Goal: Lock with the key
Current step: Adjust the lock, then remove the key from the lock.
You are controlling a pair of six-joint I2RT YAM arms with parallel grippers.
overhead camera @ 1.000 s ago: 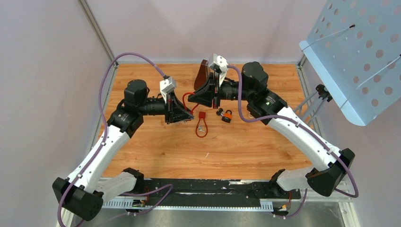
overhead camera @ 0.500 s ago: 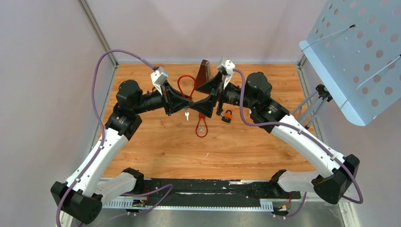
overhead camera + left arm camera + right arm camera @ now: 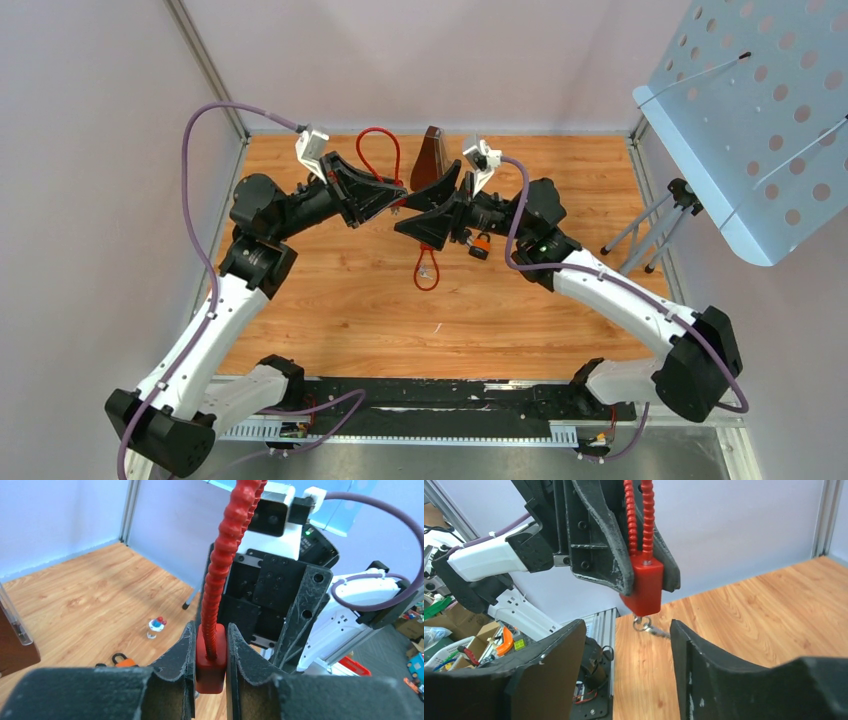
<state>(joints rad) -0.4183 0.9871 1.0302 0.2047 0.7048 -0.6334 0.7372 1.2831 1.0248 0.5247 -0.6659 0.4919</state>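
Red cable lock (image 3: 644,587) clamped in left hand (image 3: 210,630); key (image 3: 651,628) dangling beneath, ungripped; right hand (image 3: 626,627) spread open; locking turn judged outstanding.

The held cable lock (image 3: 648,587) hangs above the middle of the tabletop (image 3: 350,310), towards its far side, clamped between the left fingers (image 3: 187,650). Its cable rises from the body and loops up and back towards the far wall. The key (image 3: 658,631) dangles just under the lock's body. The right fingers (image 3: 714,670) stand spread apart just to the right, facing the left ones, with the key over the gap between them and touching neither. A loose cable lock (image 3: 427,265) lies on the tabletop, on the near side of both sets of fingers. A padlock (image 3: 481,243) lies just to its right, under the right arm. A block (image 3: 431,158) stands behind, near the far edge. A panel (image 3: 750,120) hangs beyond the right edge, with a tripod (image 3: 650,225) below it.
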